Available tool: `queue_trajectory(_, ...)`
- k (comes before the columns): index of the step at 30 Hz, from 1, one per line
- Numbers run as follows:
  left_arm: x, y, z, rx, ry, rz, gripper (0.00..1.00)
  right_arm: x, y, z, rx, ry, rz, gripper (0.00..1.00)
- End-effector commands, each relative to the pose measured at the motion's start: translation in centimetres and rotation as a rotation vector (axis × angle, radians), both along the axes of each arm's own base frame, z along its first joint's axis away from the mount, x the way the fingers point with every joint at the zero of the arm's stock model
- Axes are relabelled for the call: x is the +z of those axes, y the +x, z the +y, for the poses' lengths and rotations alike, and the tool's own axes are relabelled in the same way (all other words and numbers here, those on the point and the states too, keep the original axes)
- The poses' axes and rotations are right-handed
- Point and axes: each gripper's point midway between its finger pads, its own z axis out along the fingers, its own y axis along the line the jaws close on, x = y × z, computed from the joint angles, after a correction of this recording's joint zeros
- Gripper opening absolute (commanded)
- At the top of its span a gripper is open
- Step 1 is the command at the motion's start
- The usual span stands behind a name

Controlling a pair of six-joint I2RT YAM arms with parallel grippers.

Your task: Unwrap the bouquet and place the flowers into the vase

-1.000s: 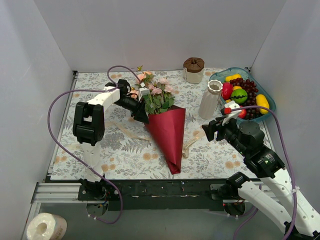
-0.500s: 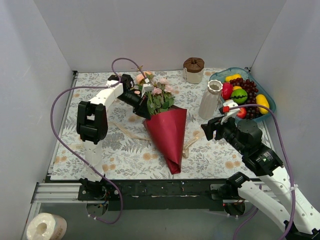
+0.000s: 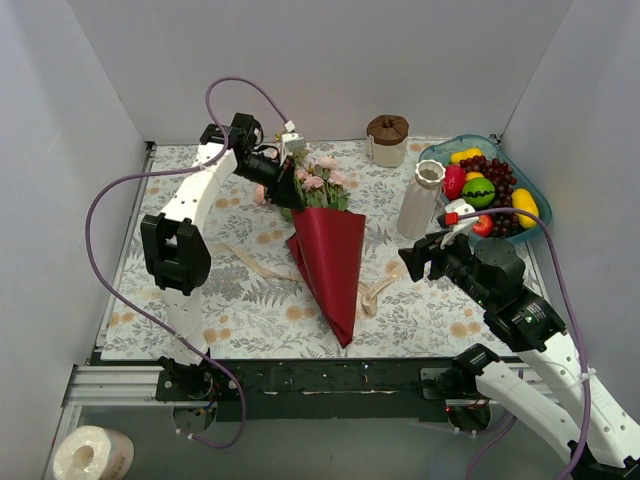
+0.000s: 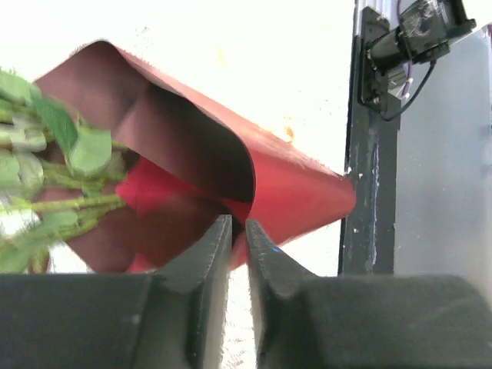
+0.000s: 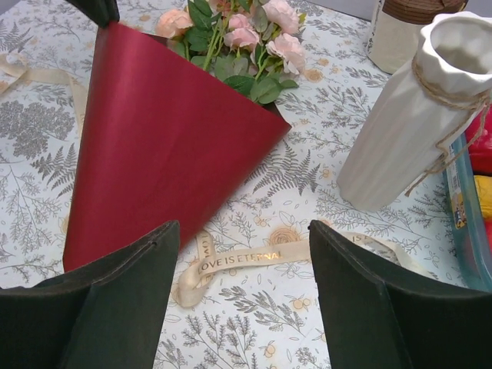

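We pin the paper (image 4: 292, 192) rim firm and draw the flowers (image 3: 318, 180) out along the cone's axis, gripping stems, not blooms. Left jaws: pinched shut on the paper's top rim. Right jaws: wide open, empty, above the loose ribbon (image 5: 254, 254), between the bouquet (image 3: 328, 255) on the counter (image 3: 200, 290) and the upright vase (image 3: 420, 200).

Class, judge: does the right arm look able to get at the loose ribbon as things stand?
Probably yes: the ribbon lies uncovered just ahead of the open right pincer, with nothing between them.
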Motion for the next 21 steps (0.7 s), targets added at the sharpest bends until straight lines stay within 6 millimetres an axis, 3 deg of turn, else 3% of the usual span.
queue_trajectory(1, 6.6, -2.6, -4.5, -0.044, -0.108, 0.022, 0.28, 3.2, -0.1, -0.3, -0.009, 0.053, -0.075, 0.78)
queue_trajectory(5, 7.0, -4.0, -9.5, -0.086, -0.102, 0.056, 0.78, 3.8, -0.1, -1.2, -0.046, 0.040, -0.089, 0.84)
queue_trajectory(9, 7.0, -5.5, -13.8, -0.136, -0.134, 0.085, 0.86, 4.1, -0.3, -1.9, -0.065, 0.029, -0.101, 0.86)
queue_trajectory(12, 8.0, -4.7, -14.8, -0.122, -0.165, 0.093, 0.88, 3.9, -0.5, -1.8, -0.051, 0.015, -0.099, 0.88)
queue_trajectory(15, 8.1, -3.2, -12.8, -0.074, -0.155, 0.054, 0.94, 3.3, -0.5, -2.1, -0.064, -0.002, -0.093, 0.90)
queue_trajectory(16, 7.1, -3.2, -11.6, -0.048, -0.132, 0.070, 0.97, 3.4, -0.5, -2.1, -0.064, 0.001, -0.100, 0.91)
queue_trajectory(18, 6.7, -0.8, -8.6, 0.035, -0.137, 0.041, 0.98, 3.6, -0.5, -2.2, -0.065, 0.008, -0.110, 0.91)
queue_trajectory(19, 7.4, -0.6, -7.1, 0.068, -0.146, 0.020, 0.98, 3.7, -0.6, -2.2, -0.063, 0.010, -0.115, 0.91)
queue_trajectory(20, 5.9, -0.2, -5.6, 0.109, -0.130, 0.051, 0.98, 3.9, -0.6, -2.0, -0.056, 0.016, -0.120, 0.91)
queue_trajectory(21, 5.4, 1.6, -3.7, 0.173, -0.127, 0.017, 0.98, 4.0, -0.6, -2.0, -0.053, 0.018, -0.122, 0.91)
